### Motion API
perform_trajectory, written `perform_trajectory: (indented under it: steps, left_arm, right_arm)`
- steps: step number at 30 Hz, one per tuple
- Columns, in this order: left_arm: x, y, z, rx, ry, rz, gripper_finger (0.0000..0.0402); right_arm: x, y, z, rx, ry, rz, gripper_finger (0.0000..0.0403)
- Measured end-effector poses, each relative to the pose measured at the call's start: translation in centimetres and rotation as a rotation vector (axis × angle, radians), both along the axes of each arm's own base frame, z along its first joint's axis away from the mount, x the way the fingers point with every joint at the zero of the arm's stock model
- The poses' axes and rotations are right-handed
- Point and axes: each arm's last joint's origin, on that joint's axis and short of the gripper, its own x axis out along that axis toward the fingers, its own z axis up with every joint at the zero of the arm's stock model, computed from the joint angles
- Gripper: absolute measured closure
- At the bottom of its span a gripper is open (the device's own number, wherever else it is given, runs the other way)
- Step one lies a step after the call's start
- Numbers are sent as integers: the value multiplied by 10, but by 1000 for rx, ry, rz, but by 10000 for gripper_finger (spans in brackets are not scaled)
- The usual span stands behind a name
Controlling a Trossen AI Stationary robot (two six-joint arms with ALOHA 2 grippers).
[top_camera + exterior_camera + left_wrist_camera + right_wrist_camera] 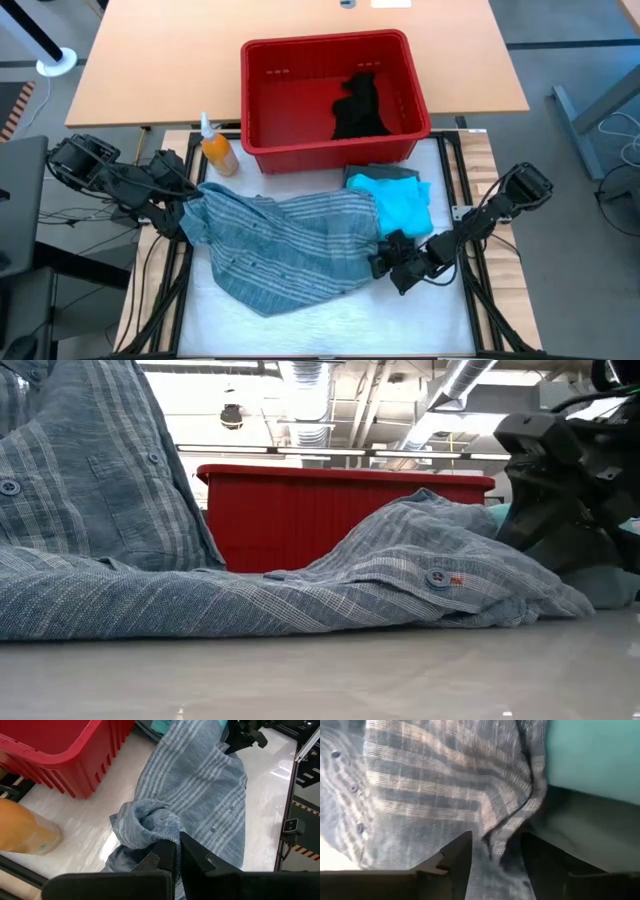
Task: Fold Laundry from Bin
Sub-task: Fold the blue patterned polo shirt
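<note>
Nearest to us on the white table top (330,320) lies the blue-grey striped button shirt (290,245), spread across the middle with both arms at its ends. At its left end the left gripper (185,215) has its jaws closed tight on a bunched fold of the shirt; in the left wrist view we see the cloth gathered into a knot right at the fingertips (167,857), with the rest of the shirt sloping down from the raised gripper to the table. At the right end the right gripper (385,262) stands with its jaws partly open, one finger on each side of a raised fold of the shirt's edge; in the right wrist view the fold sits between the fingers (457,855), and we cannot tell whether they already press it.

Just beyond the right gripper we see the bright turquoise garment (405,205), lying on a grey-green garment (380,175) whose edge shows next to the bin. An orange spray bottle (216,150) stands by the bin's left corner. Farthest off, the red bin (270,95) sits at the table's far edge, with a black garment (358,105) crumpled inside it, toward its right side.
</note>
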Motion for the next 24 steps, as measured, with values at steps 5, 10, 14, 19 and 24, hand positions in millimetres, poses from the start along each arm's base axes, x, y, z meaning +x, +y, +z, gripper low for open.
perform_trajectory:
  steps: [5,10,14,19,24]
  left_arm:
    - [0,0,0,-7,-1,7,401]
    - [0,0,0,-6,-1,6,401]
    - [0,0,0,4,1,-5,401]
    - [0,0,0,5,1,-6,401]
    - [0,0,0,35,7,-36,401]
  right_arm:
    - [3,-4,1,-29,-9,-12,268]
    - [3,-4,1,-26,-14,-13,367]
    - [5,-3,2,3,-32,-3,381]
    - [4,1,18,75,-62,57,383]
    - [3,1,51,69,-136,141,385]
